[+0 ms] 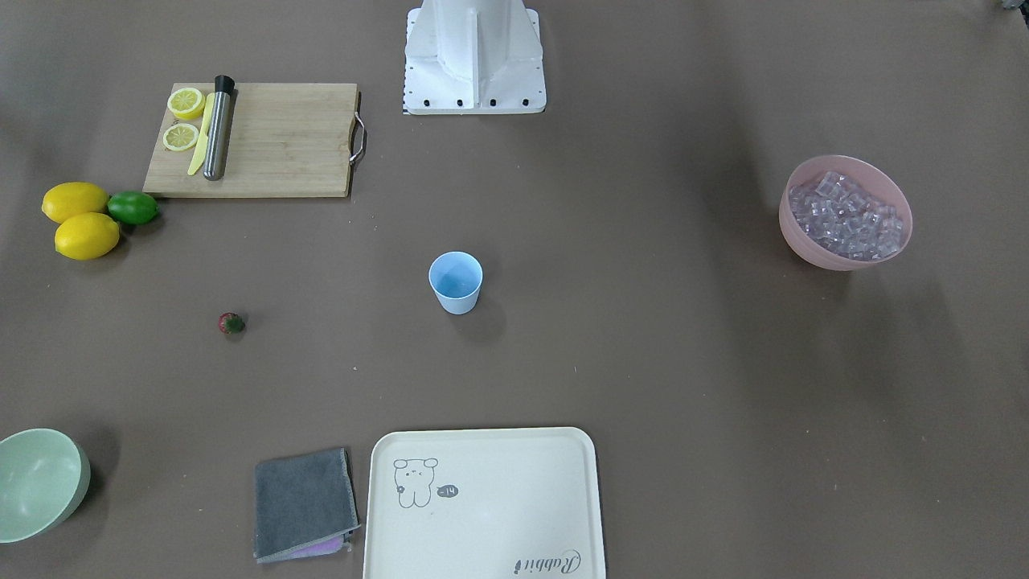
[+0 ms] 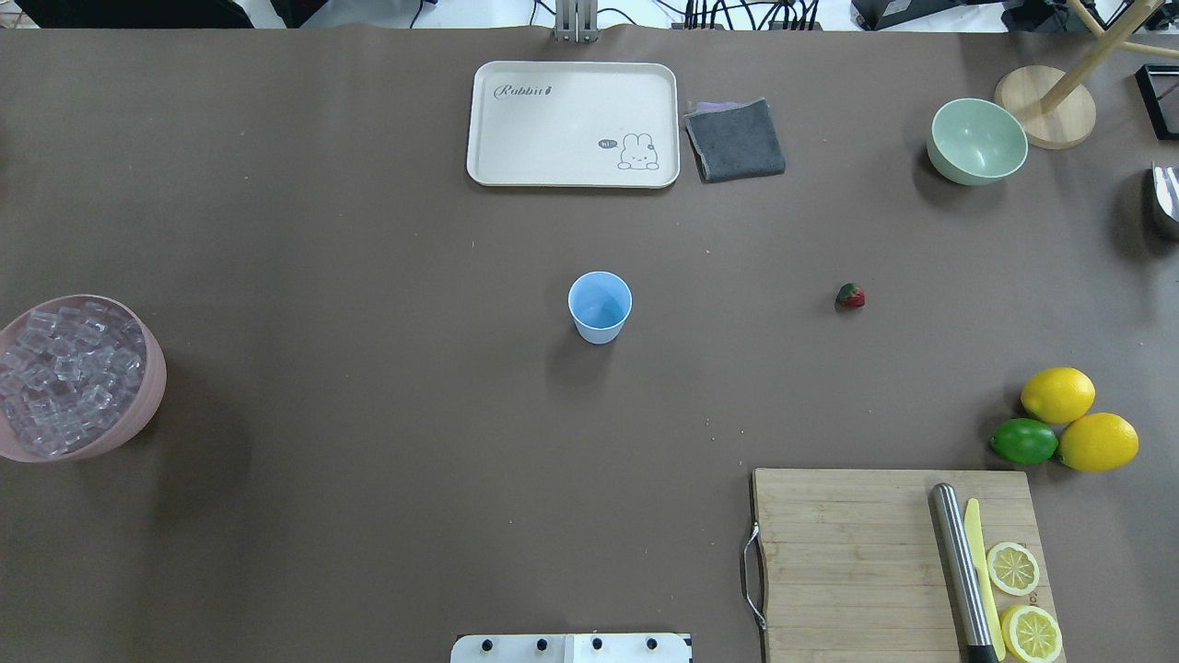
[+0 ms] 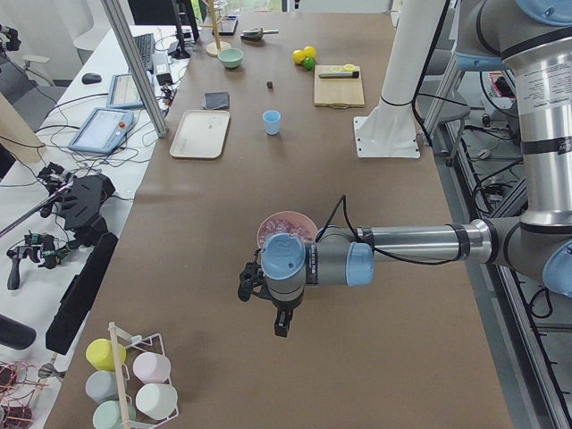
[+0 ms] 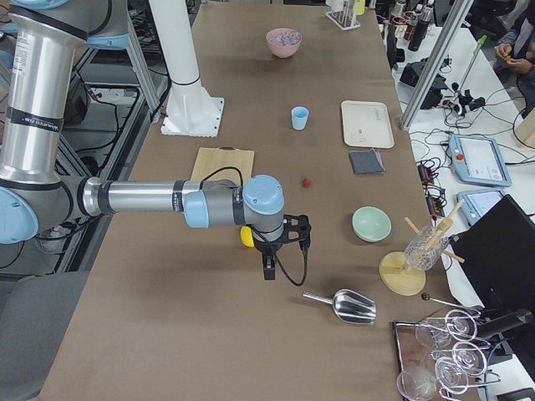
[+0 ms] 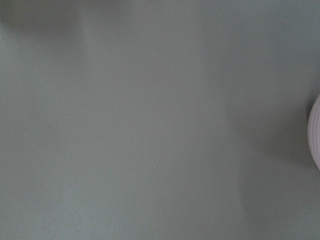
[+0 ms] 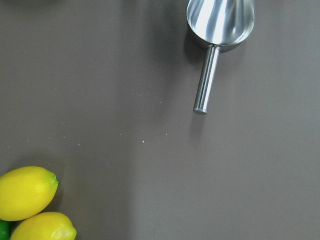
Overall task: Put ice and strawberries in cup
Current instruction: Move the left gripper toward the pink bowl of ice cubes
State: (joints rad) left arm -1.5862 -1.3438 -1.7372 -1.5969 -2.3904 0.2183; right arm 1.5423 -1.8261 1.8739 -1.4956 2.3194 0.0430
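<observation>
The light-blue cup [image 2: 600, 307] stands upright mid-table; it also shows in the front view [image 1: 456, 281]. The small red strawberry [image 2: 850, 296] lies on the table to the cup's right, apart from it. The ice [image 2: 64, 382] fills a pink bowl [image 2: 152, 387] at the left edge. My left gripper [image 3: 280, 324] hangs over the table on the near side of the pink bowl [image 3: 286, 234] in the left side view; I cannot tell if it is open. My right gripper [image 4: 268, 269] points down near the lemons, between the strawberry [image 4: 307, 181] and a metal scoop [image 4: 347, 306]; it is open.
A cutting board [image 2: 847, 552] holds lemon halves [image 2: 1013, 568], a yellow knife and a steel muddler [image 2: 958, 571]. Two lemons [image 2: 1057, 394] and a lime [image 2: 1023, 441] lie beside it. A cream tray [image 2: 571, 124], grey cloth [image 2: 735, 140] and pale-green bowl [image 2: 977, 141] sit at the far edge.
</observation>
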